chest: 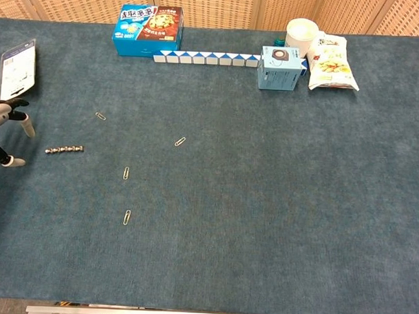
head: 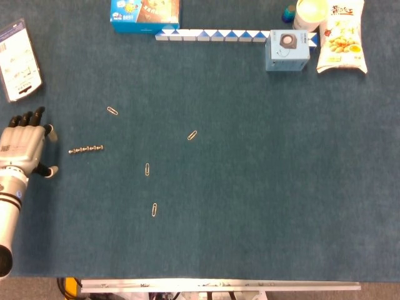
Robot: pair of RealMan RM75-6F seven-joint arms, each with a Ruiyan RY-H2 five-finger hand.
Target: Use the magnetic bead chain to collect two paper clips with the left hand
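Presently, by size, largest first.

Table (head: pixel 262 206): blue-green carpeted top; its near edge runs along six o'clock in the head view.

My left hand (head: pixel 25 145): at nine o'clock, fingers spread, thumb out, holding nothing, hovering or resting just left of the chain; I cannot tell which. My right hand shows in neither view.

Far-edge goods, eleven to two o'clock: biscuit box (head: pixel 144 14), blue-and-white strip (head: pixel 212 35), small blue box (head: pixel 287 51), white cup (head: pixel 312 12), snack bag (head: pixel 341 36). Card pack (head: pixel 20 59) at ten o'clock.

Bead chain (head: pixel 86 149): lying flat, straight, near my fingertips but apart from them.

Paper clips, four, all loose on the cloth: one at one o'clock from the chain (head: pixel 112 110), one at centre (head: pixel 192 135), one at four o'clock from the chain (head: pixel 147 169), one nearer the front edge (head: pixel 154 209).

Progress: nothing collected; chain not yet grasped. Left to do, I judge: pinch the chain, carry it to two clips.

Room: open cloth all round chain and clips; clutter stands well apart along the far edge. Only the table's left edge is close, beside my wrist.
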